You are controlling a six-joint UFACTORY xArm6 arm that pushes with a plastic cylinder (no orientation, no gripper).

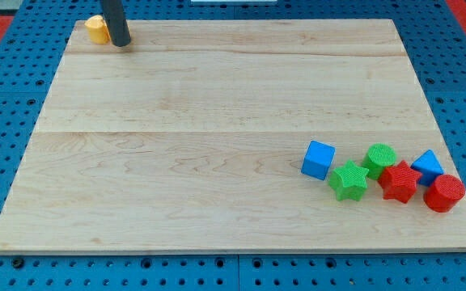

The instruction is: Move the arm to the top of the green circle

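Note:
The green circle (379, 156) sits on the wooden board (217, 137) at the view's lower right, in a cluster of blocks. My tip (120, 44) is at the view's top left, far from the green circle. It stands just right of a yellow block (96, 29), touching or nearly touching it.
Around the green circle lie a blue cube (319, 159), a green star (349, 179), a red star (398, 182), a blue triangular block (428, 166) and a red cylinder (443, 193). The board rests on a blue perforated table.

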